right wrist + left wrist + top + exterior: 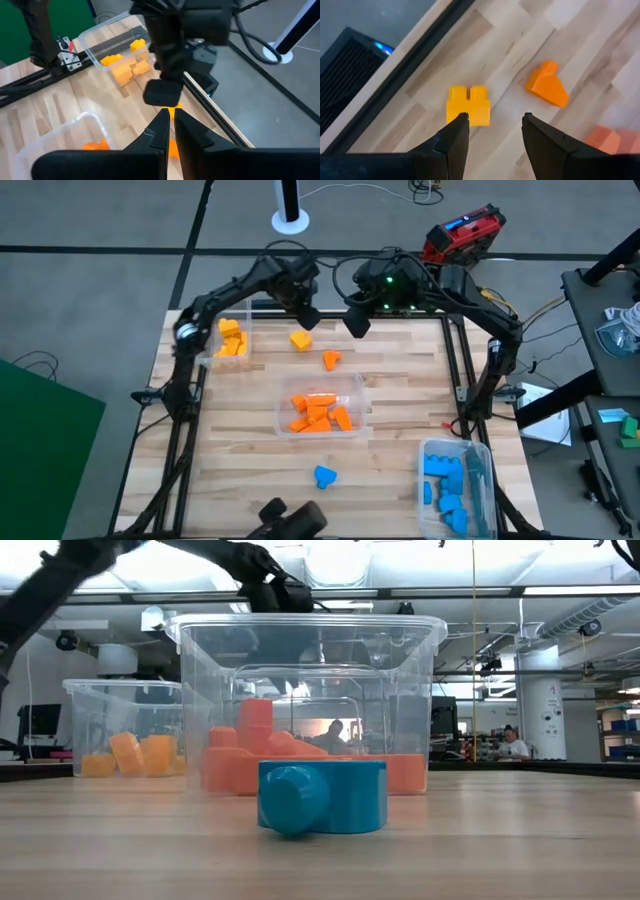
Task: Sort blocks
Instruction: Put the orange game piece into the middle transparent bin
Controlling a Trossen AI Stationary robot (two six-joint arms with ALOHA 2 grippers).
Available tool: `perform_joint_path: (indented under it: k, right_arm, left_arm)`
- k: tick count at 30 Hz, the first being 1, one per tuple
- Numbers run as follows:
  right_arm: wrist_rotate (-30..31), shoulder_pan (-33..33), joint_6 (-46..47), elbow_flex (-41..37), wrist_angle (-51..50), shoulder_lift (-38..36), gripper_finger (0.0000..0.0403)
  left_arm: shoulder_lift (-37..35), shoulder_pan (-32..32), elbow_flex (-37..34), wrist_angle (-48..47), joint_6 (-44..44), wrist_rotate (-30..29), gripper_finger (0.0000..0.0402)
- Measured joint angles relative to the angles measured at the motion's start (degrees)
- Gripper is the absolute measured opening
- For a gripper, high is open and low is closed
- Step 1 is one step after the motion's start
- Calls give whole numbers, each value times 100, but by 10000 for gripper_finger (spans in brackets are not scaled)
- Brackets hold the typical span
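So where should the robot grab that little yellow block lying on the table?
Probably by its two flat short ends, coming straight down from above. The yellow block lies flat on the wooden table with its two studs side by side and open space around it, the orange wedge well apart. The left tool hangs open just above it, so its fingers could straddle the body.

Three clear bins (352, 384) on wooden table (400, 430)
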Motion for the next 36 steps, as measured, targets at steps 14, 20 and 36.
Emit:
perform_joint_path:
  k: [14, 20, 36]
  right_arm:
    - [0, 2, 2, 0, -172, 0, 18]
    - [0, 0, -60, -4, -212, 2, 18]
    - [-4, 2, 2, -71, -371, 15, 18]
  left_arm:
    - [1045, -363, 1105, -685, 460, -38, 208]
    - [1046, -757, 930, -157, 919, -137, 234]
    - [1050, -1186, 472, 646, 141, -155, 309]
